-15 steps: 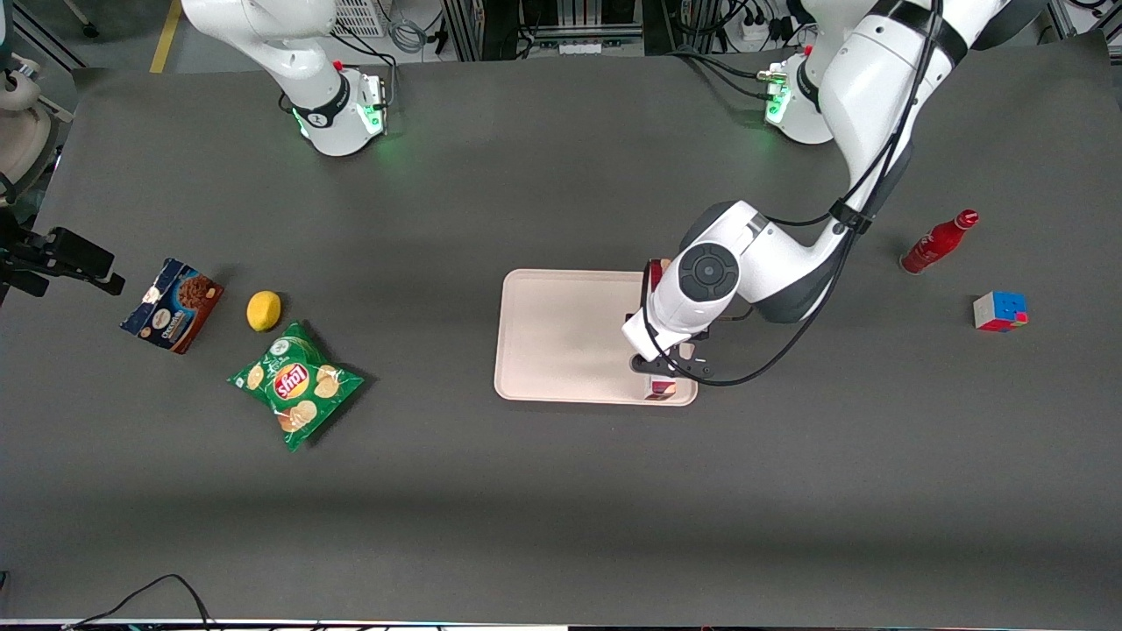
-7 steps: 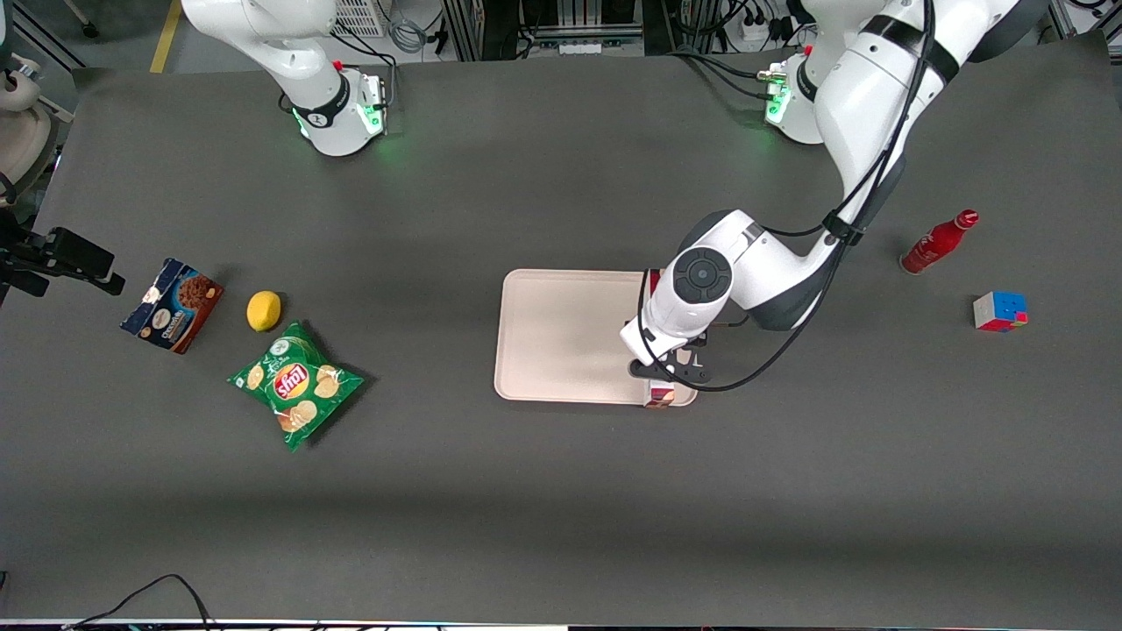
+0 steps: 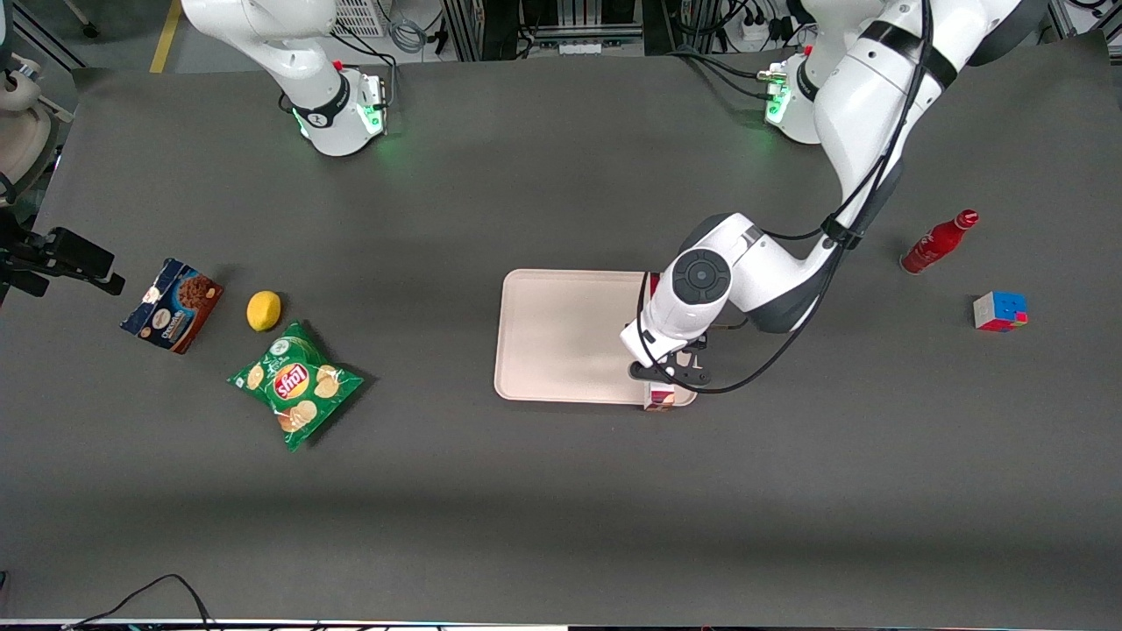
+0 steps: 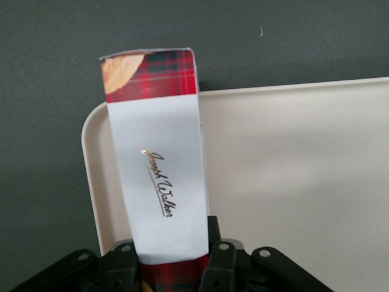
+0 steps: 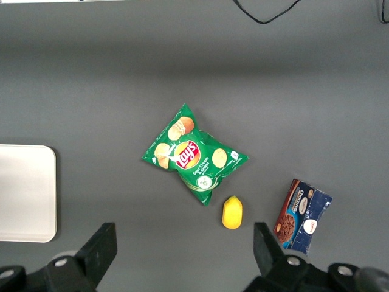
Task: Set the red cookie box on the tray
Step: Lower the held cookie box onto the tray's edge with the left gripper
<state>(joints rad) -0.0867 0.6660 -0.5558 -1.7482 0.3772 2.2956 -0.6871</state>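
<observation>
The red cookie box [image 4: 158, 176], dark red plaid with a white label panel, is held between the fingers of my left gripper [image 4: 173, 267], which is shut on it. The box runs along the edge of the pale pink tray [image 4: 292, 182] that faces the working arm's end of the table. One end of it reaches past the tray's rim. In the front view the arm's wrist covers most of the box. The end of the box [image 3: 659, 399] nearest the camera shows, just under the gripper [image 3: 671, 372], at the tray [image 3: 561, 333] corner, and a bit of the red far end shows beyond the wrist. Whether the box rests on the tray I cannot tell.
Toward the parked arm's end lie a blue-and-brown cookie box [image 3: 173, 304], a lemon [image 3: 264, 310] and a green chips bag [image 3: 296, 384]. Toward the working arm's end lie a red bottle [image 3: 939, 242] and a colour cube [image 3: 999, 311].
The gripper has come down a little over the tray edge with the box in it. The box's near end has shifted slightly nearer the front camera.
</observation>
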